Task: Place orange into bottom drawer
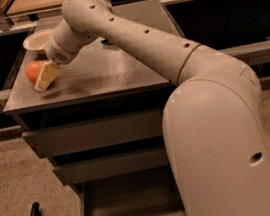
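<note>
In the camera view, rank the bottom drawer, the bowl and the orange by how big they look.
Bottom drawer, clearly largest, though farthest from the camera.
Bowl.
Orange, slightly smaller, but the gripper on the cabinet top hides part of it, so unsure.

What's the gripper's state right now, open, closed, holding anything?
Gripper: against the orange at the left of the cabinet top; open, closed or holding cannot be told.

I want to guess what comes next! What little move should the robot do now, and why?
Probably close on the orange: the gripper is right against it on the cabinet top, and the bottom drawer stands open below.
</note>
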Robot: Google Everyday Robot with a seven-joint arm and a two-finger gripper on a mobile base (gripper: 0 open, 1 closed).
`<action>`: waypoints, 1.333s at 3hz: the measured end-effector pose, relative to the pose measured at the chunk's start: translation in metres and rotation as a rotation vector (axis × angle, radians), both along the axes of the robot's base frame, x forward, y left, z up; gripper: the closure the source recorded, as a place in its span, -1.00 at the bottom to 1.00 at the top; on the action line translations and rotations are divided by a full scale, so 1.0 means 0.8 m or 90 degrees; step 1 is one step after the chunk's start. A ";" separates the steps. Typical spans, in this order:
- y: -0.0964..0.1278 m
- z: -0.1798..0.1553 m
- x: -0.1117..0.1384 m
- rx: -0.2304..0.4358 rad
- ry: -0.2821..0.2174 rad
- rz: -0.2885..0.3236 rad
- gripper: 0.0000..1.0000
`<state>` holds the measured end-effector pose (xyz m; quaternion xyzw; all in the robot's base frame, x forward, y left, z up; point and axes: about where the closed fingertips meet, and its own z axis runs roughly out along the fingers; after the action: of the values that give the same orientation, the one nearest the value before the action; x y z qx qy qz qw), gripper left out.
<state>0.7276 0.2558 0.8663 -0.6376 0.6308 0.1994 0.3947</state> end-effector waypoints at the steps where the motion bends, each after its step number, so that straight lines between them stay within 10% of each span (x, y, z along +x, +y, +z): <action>1: 0.003 -0.003 -0.001 -0.001 0.002 0.002 -0.18; 4: 0.012 0.009 -0.015 -0.001 -0.012 0.028 1.00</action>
<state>0.7157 0.2657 0.8732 -0.6536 0.6127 0.2017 0.3958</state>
